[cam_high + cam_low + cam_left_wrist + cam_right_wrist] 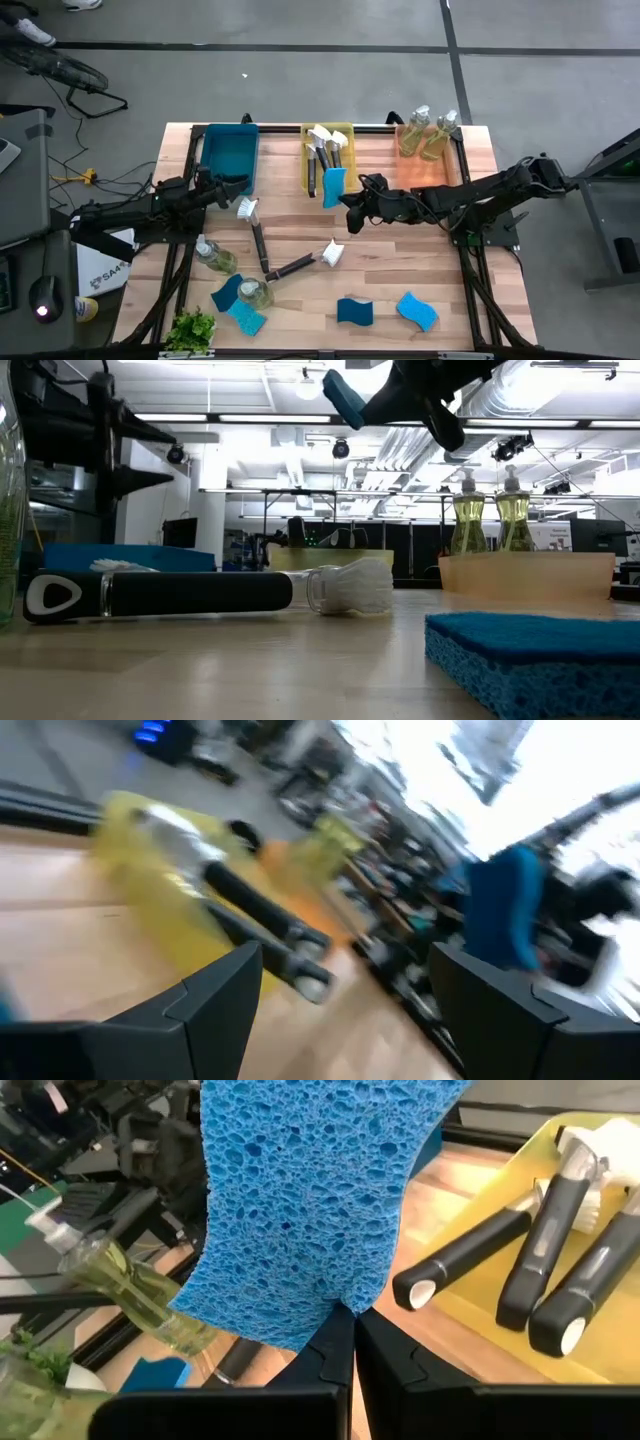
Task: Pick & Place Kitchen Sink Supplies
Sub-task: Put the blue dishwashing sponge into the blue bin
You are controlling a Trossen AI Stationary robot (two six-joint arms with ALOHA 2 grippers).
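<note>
My right gripper [352, 203] is clamped fully on a blue sponge [334, 186], holding it just beside the yellow bin [345, 131] of brushes [322, 150]. Only a corner is pinched; the sponge may slip. My left gripper [238, 183] is moving, jaws apart, empty.

Blue porous sponge [310, 1210], yellow tray [307, 170] with black-handled, white-headed brushes [560, 1250].

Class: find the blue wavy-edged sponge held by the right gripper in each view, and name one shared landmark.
High view: blue wavy-edged sponge at centre, beside the yellow bin.
Low view: top centre, held aloft.
Left wrist view: right side, blurred.
Right wrist view: fills centre.
Landmark: the yellow bin.
</note>
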